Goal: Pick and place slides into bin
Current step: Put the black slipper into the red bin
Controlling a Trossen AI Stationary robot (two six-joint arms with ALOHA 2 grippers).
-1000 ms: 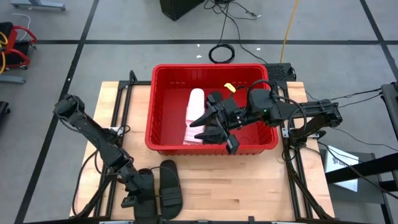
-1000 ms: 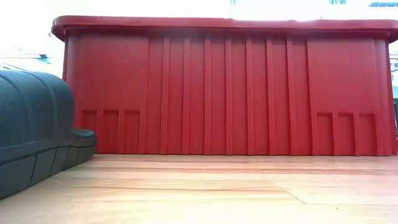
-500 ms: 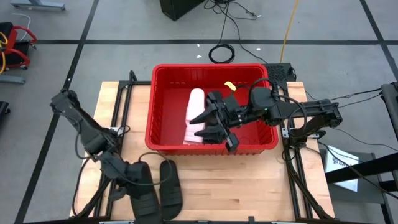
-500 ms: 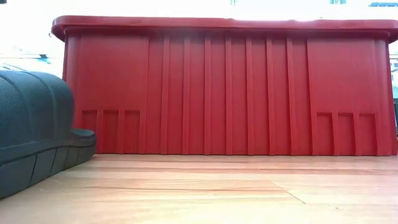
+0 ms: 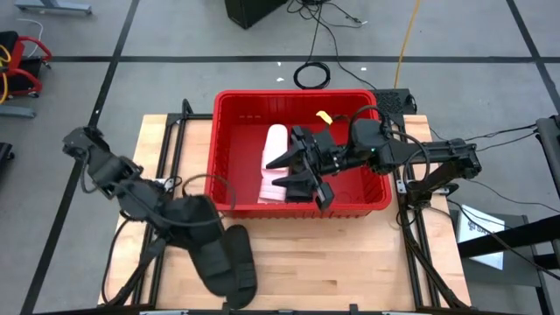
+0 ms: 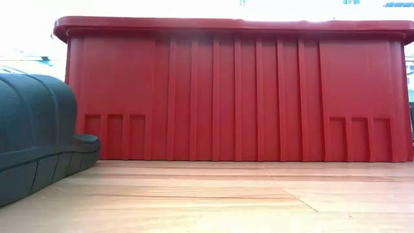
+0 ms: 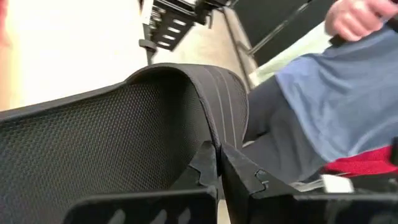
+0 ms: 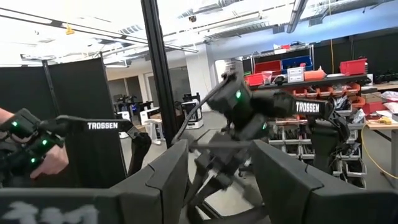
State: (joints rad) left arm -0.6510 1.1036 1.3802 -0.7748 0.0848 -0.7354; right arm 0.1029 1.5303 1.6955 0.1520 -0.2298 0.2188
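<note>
Task status: partly done, in my judgement. Inside the red bin (image 5: 229, 149), at the twelve o'clock half of the desk (image 5: 350, 262), I count at least one pale slide (image 5: 275, 144) lying along its floor; a second pale one may sit beneath my right hand, but I cannot confirm it.

My right hand (image 5: 296, 175) hangs over the bin's middle, fingers spread wide, holding nothing that I can see.

My left hand (image 5: 185, 217) is at about nine o'clock on the desk, clamped tight on the ribbed strap of a black slide (image 5: 206, 249), which hangs tilted off the desk. A second black slide (image 5: 241, 261) lies flat just beside it toward the centre.

Count in sight: two black slides outside the bin, one pale slide confirmed inside, one bin. Any others are hidden or out of view.

Remaining: carry the held slide to the bin, then collect the one on the desk.
</note>
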